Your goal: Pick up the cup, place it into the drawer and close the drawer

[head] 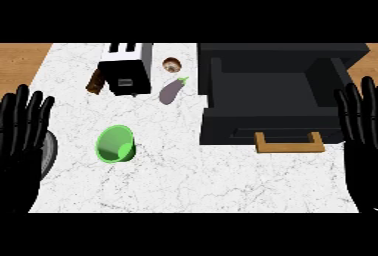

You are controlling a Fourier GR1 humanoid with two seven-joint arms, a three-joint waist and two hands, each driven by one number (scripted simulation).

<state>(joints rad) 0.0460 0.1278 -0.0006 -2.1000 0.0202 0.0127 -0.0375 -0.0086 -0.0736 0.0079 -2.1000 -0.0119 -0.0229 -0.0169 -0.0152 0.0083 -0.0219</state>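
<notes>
My left hand (22, 145) and right hand (362, 140) rest open, fingers up, flanking the round green cup (115, 144) lying on the white marble worktop (221, 180) beside the open black drawer (277, 95).

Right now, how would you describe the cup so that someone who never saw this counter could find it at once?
Start at the big dark open drawer on the right of the white marble counter. Go left past its wooden handle to the counter's left half. The cup lies there apart, nearer than the purple eggplant and the black-and-white toaster; it is the only bright green thing.
</notes>
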